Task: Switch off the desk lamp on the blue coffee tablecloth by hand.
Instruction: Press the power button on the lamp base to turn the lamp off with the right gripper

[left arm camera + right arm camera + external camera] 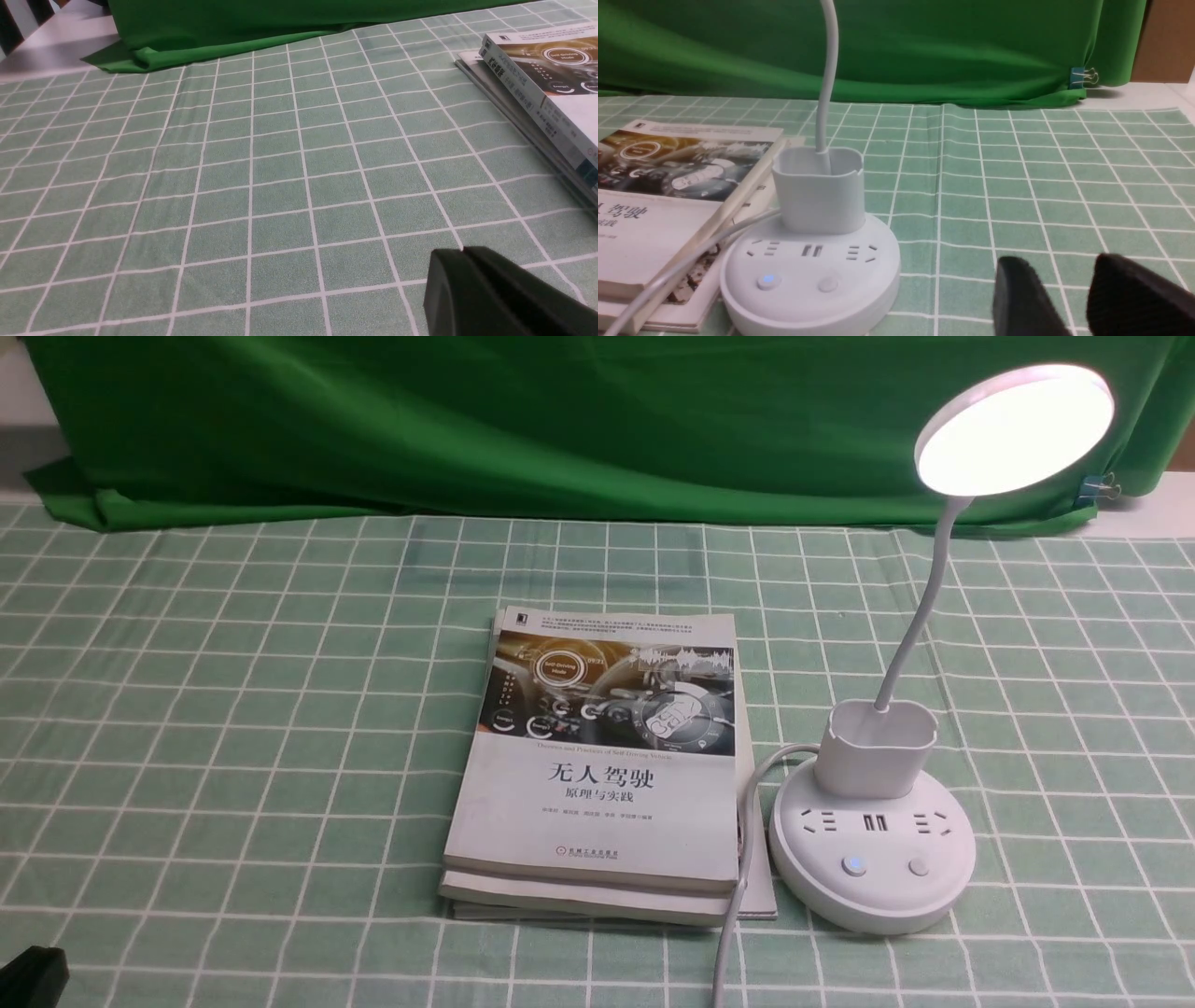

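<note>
the lit lamp (pixel 878 849) stands right on the checked cloth (pixel 233 709), books (pixel 597 784) just left, its cord (pixel 747 831) between; right gripper (pixel 1059 263) apart, left gripper (pixel 460 249) together.

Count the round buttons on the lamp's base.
2. Both sit on the near part of the base: the lit button toward the robot's left, the unlit button toward its right. The far side, behind the cup holder, is hidden.
</note>
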